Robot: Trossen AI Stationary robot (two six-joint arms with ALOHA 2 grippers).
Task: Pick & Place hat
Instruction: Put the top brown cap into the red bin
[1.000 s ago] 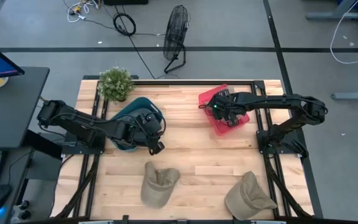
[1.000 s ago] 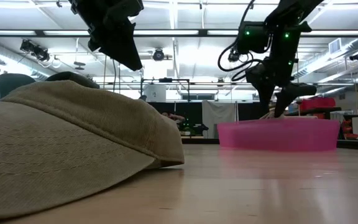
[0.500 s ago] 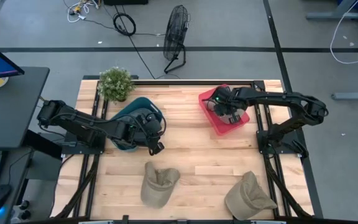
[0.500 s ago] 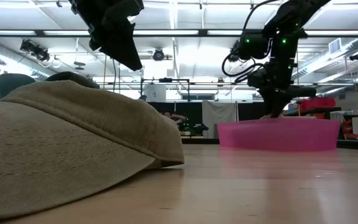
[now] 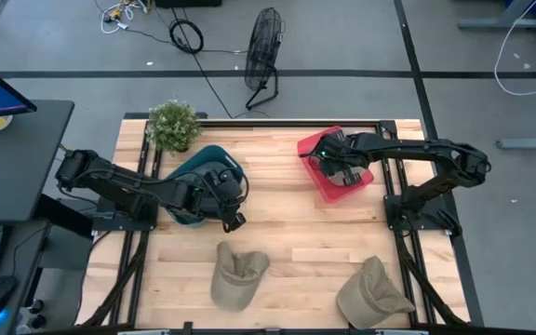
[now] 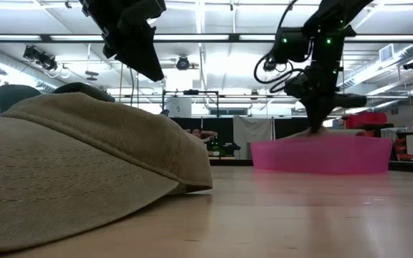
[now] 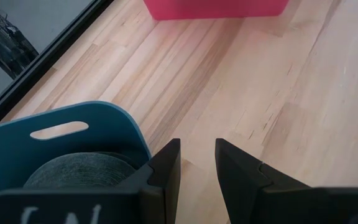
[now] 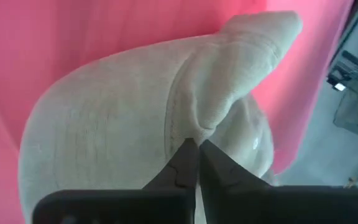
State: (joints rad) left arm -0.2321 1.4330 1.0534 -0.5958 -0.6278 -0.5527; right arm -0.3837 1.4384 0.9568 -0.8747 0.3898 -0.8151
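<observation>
A pale beige hat (image 8: 104,137) lies in the pink bin (image 5: 307,144) at the table's far right. My right gripper (image 5: 336,170) reaches down into the bin and is shut on the hat's cloth. My left gripper (image 5: 233,220) hovers open above the table beside the teal basket (image 5: 203,158), nothing between its fingers. A grey hat (image 7: 79,168) rests inside that basket. Two khaki hats (image 5: 237,274) (image 5: 372,293) lie on the table near its front edge. My right gripper pinches a raised fold of the hat's crown (image 8: 204,121) between its two fingertips. The fingers come from above, pointing down into the bin. The hat lies in the bin, against its pink wall (image 8: 73,37).
A potted plant (image 5: 173,126) stands at the far left corner, just behind the teal basket. Bare wood shows in the middle of the table between the basket, the bin and the two khaki hats. In the low view one khaki hat (image 6: 84,165) fills the foreground.
My right gripper has gone down into the pink bin and shut its fingers on the beige hat's cloth, taking hold.
</observation>
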